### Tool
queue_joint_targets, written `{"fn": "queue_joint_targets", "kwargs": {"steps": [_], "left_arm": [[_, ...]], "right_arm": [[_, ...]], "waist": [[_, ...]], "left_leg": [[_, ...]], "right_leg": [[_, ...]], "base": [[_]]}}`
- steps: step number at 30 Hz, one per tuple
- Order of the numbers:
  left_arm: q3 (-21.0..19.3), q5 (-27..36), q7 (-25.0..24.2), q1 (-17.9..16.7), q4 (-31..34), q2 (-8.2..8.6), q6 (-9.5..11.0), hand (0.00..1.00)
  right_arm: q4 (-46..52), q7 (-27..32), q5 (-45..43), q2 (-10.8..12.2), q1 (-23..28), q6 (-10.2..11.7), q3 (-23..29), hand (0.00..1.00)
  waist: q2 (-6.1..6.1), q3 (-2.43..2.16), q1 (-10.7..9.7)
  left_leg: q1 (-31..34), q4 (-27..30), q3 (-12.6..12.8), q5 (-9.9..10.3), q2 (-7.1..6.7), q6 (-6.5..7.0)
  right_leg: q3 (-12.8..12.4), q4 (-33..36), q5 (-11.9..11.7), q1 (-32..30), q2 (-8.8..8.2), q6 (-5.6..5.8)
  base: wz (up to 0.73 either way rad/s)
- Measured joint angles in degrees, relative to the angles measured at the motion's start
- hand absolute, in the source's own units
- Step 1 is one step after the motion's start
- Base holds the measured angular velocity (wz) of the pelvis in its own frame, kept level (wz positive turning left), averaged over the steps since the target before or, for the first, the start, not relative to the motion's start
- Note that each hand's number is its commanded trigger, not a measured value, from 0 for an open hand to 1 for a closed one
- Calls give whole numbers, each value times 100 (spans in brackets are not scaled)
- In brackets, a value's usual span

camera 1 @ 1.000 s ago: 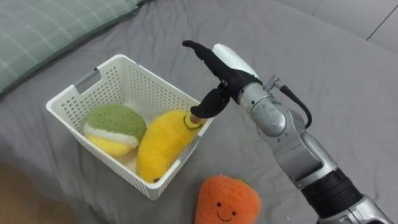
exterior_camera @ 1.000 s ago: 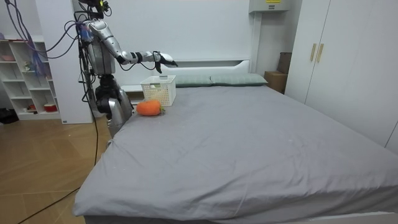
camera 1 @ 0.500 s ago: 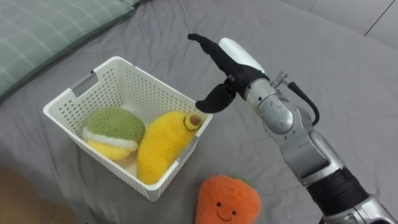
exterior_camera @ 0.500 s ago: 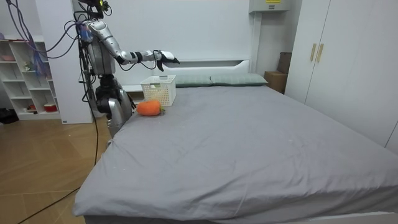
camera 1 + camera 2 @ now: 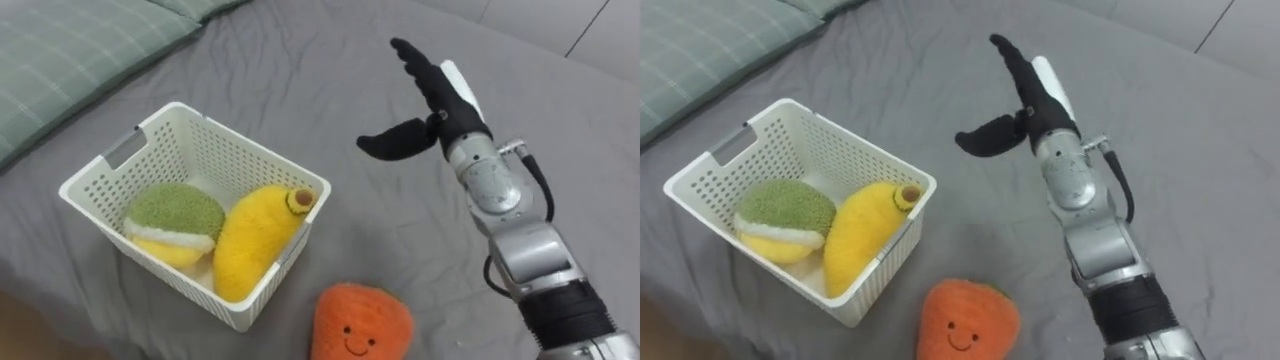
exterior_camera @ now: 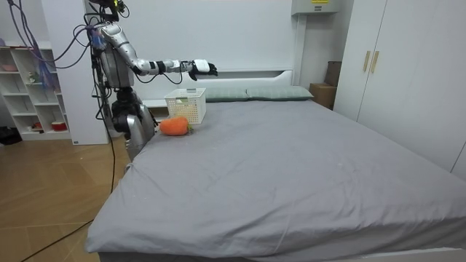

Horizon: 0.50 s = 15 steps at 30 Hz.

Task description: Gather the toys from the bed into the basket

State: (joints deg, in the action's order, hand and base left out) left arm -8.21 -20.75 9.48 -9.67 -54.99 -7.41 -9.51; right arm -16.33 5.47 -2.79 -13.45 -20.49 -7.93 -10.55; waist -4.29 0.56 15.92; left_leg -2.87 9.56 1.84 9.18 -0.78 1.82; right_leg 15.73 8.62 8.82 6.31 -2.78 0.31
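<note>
A white slatted basket (image 5: pixel 205 135) (image 5: pixel 800 123) (image 6: pixel 186 104) sits on the grey bed. Inside it lie a yellow banana plush (image 5: pixel 252 238) (image 5: pixel 862 234) and a green-and-yellow round plush (image 5: pixel 175 218) (image 5: pixel 783 216). An orange plush with a smiling face (image 5: pixel 362 322) (image 5: pixel 968 321) (image 6: pixel 174 126) lies on the sheet just in front of the basket. My right hand (image 5: pixel 436 105) (image 5: pixel 1028 98) (image 6: pixel 202 68) hovers open above the bed to the right of the basket, fingers straight, thumb spread, holding nothing.
A green checked pillow (image 5: pixel 70 55) (image 5: pixel 700 40) lies at the upper left beside the basket. In the room view I stand at the bed's head corner, next to a white shelf unit (image 6: pixel 33 91); wardrobes (image 6: pixel 408 65) line the room view's right.
My right hand has lifted away from the banana plush in the basket and swung to the right, fingers staying straight. The camera shifted slightly.
</note>
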Motion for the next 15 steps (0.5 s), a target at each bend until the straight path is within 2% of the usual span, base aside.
{"fn": "queue_joint_targets", "kwargs": {"steps": [1,3,5,9,15], "left_arm": [[-2,0,60,2,-96,1,4,0],[-7,-3,137,-59,-147,14,26,0],[-11,-3,150,-117,-147,16,31,0],[-19,116,132,-162,-136,23,29,0],[-7,324,62,-103,-126,23,31,0]], "right_arm": [[-199,52,205,-6,46,40,27,0],[-481,130,542,-14,169,42,65,0],[-632,140,677,-16,196,42,73,0],[-752,122,1073,-20,295,106,93,0],[-966,-166,1129,-24,511,90,56,0]], "waist": [[40,-2,-41],[101,-34,-98],[117,-44,-188],[97,-54,-392],[68,-58,-474]], "left_leg": [[-10,0,53,0,9,-1],[6,-9,122,1,22,-2],[5,-16,151,1,32,-3],[-15,-16,222,2,46,-5],[-83,-83,294,3,46,-3]], "right_leg": [[-12,2,0,-11,-4,0],[-73,14,-1,-49,-9,2],[-128,26,-1,-72,-9,1],[-136,23,-3,-77,-2,1],[-210,23,-3,-68,2,1]], "base": [[-19],[-18],[-8],[-5],[-7]]}}
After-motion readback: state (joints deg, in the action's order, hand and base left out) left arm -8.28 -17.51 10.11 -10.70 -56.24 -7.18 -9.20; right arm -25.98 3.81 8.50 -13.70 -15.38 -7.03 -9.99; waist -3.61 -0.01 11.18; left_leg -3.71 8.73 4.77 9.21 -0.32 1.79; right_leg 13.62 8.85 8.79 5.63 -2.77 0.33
